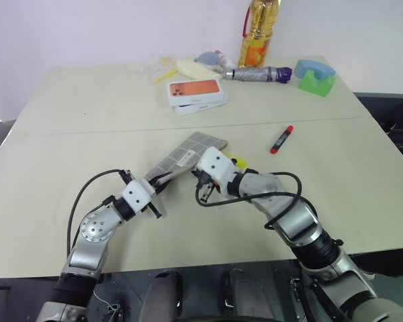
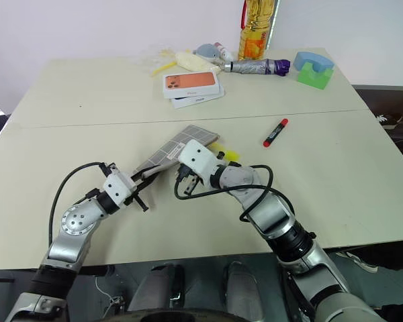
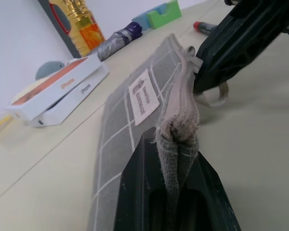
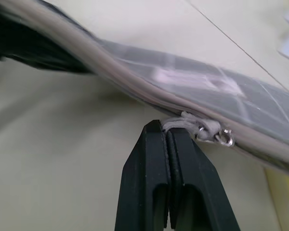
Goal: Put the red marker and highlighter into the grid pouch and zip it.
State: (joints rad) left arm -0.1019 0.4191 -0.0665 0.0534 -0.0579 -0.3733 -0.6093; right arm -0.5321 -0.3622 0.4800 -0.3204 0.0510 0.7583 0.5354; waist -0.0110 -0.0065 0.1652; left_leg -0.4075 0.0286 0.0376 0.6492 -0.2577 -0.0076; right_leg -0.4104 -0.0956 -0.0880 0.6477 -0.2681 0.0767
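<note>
Pale beige surface (image 1: 87, 127) stood in front of a white wall, and both arms reached over its near half. The left hand (image 3: 177, 144) was closed on one short end of the grid pouch (image 1: 188, 155), with the fabric edge pinched between its black fingers (image 3: 135, 192). From this hand the pouch stretched away and to the right, its near end lifted off the surface, its far end lying flat. The white label (image 3: 143, 96) was on the upper face.

The right hand (image 4: 169, 132) was shut just beside the zipper edge of the pouch, close to the right of the left hand. Its fingertips were pressed together at the small white cord of the zipper pull (image 4: 202, 130), where a metal ring also showed. I could not tell if the cord was really caught between them.

The highlighter (image 1: 238, 162) lay on the surface right behind the right hand, touching or almost touching the long side of the pouch. The red marker (image 1: 281, 139) lay well apart from the right hand, further away and to its right.

Far beyond both hands were white boxes with an orange top (image 1: 196, 92), a folded grey umbrella (image 1: 258, 74), a bottle of oil (image 1: 258, 30) and a blue and green object (image 1: 316, 76).
</note>
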